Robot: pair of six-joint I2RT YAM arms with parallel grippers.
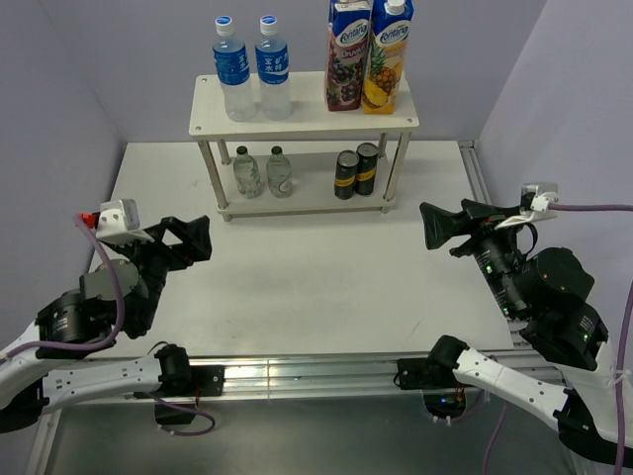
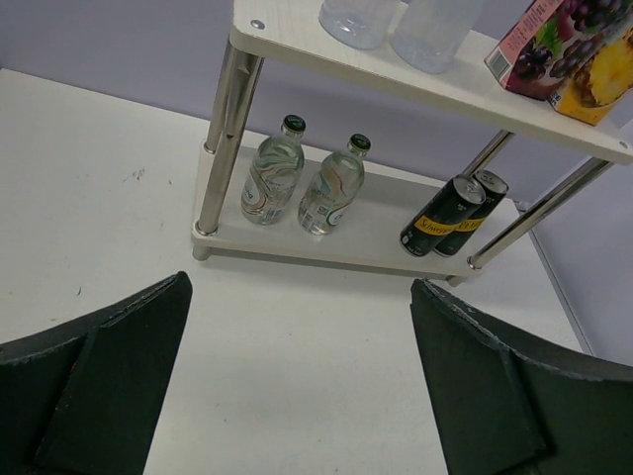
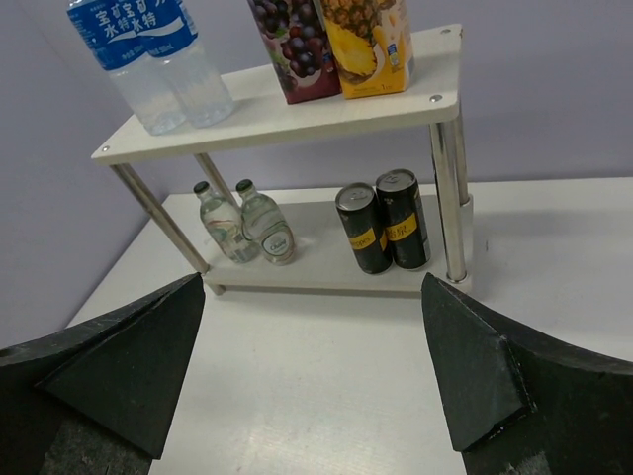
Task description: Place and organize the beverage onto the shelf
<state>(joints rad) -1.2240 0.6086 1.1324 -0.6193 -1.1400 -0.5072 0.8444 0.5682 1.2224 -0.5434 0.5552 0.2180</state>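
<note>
The left gripper (image 1: 190,242) and right gripper (image 1: 447,220) are hanging open and empty, well nearer than the shelf (image 1: 307,120) holding water bottles (image 1: 233,71), small bottles (image 1: 247,174) and cans (image 1: 346,176).

A grape carton (image 1: 348,59) stands touching a pineapple carton (image 1: 388,61), over a white table (image 1: 297,287).

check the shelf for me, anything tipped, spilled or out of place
Nothing stands out. On the shelf, the water bottles and juice cartons stand upright on the top board, the green-capped bottles and cans upright on the lower one, each pair side by side. No spill or damage shows.
</note>
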